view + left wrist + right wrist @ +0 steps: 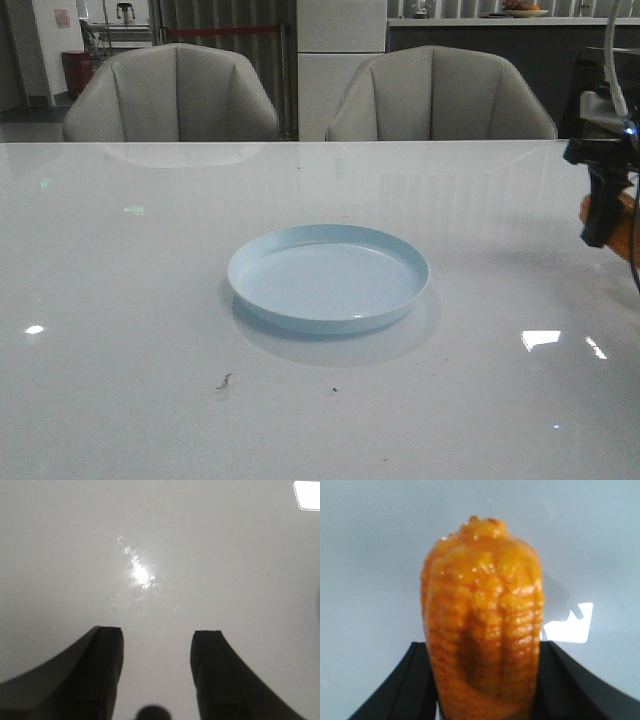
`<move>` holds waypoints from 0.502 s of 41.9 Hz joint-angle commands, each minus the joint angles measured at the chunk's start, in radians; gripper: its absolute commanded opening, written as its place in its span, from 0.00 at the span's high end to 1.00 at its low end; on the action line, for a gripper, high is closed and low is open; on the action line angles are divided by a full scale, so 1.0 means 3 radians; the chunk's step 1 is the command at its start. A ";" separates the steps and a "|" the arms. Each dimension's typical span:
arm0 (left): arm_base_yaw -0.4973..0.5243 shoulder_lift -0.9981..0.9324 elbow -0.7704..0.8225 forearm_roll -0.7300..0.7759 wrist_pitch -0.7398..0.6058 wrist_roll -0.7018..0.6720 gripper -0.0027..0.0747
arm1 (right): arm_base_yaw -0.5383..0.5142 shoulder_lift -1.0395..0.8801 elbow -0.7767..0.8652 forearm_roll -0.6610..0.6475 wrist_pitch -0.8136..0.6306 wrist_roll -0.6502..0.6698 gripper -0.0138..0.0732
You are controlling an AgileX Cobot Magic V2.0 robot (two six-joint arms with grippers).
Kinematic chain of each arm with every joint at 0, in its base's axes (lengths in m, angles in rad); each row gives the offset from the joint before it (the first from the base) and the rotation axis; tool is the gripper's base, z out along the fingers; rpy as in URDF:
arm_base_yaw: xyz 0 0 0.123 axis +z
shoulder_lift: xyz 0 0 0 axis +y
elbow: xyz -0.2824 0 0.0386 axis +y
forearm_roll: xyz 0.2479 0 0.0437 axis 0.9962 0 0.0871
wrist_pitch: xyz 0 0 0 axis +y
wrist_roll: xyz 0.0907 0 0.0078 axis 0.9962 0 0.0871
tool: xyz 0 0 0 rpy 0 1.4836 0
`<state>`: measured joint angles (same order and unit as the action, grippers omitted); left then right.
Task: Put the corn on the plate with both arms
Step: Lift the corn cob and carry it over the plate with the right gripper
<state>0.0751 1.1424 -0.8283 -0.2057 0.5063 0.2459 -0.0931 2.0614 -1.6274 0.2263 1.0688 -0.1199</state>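
while the orange-yellow, bumpy-kerneled corn cob [482,615] is already gripped, the task looks only partly done, since the round, shallow, pale blue plate [328,276] at the middle of the glossy white bench [120,300] carries nothing yet. the right hand [482,690] pinches the cob between its two dark fingers [400,690], one pressed to each side, with the tapered end poking out past the fingertips over bare bench surface. in the front view this hand [600,215] sits at the far right edge of the scene, well apart from the plate, and only a sliver of orange [618,222] shows beside the black arm. the cob is lifted clear of the bench, and nothing appears to touch it from below.

the left hand [156,675] is spread, its two dark fingers [100,675] standing apart with only plain bench between them; it holds nothing. it does not appear in the front view, so where it hangs relative to the plate cannot be placed.

as a judgement: the pick-up is finished, and what remains is the carry leftward to the plate, the lowering, and the release inside the low rim. because the task names both arms, the idle left hand probably has a part still to play, perhaps taking the cob over, but the pictures do not show how.

two pale grey padded chairs [170,95] stand beyond the far edge of the bench.
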 commanded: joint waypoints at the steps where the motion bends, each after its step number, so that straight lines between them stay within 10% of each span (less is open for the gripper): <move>1: 0.0003 -0.0079 -0.0089 -0.0057 -0.0248 0.0009 0.47 | 0.0178 -0.0188 -0.0385 0.0232 0.0218 -0.0082 0.78; 21: 0.0003 -0.0079 -0.0089 -0.0057 -0.0291 0.0009 0.47 | 0.1104 -0.0157 -0.1122 0.0930 0.0070 -0.0129 0.74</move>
<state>0.0751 1.1424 -0.8283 -0.2057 0.4923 0.2459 0.2002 2.0630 -1.9285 0.4616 1.1172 -0.1360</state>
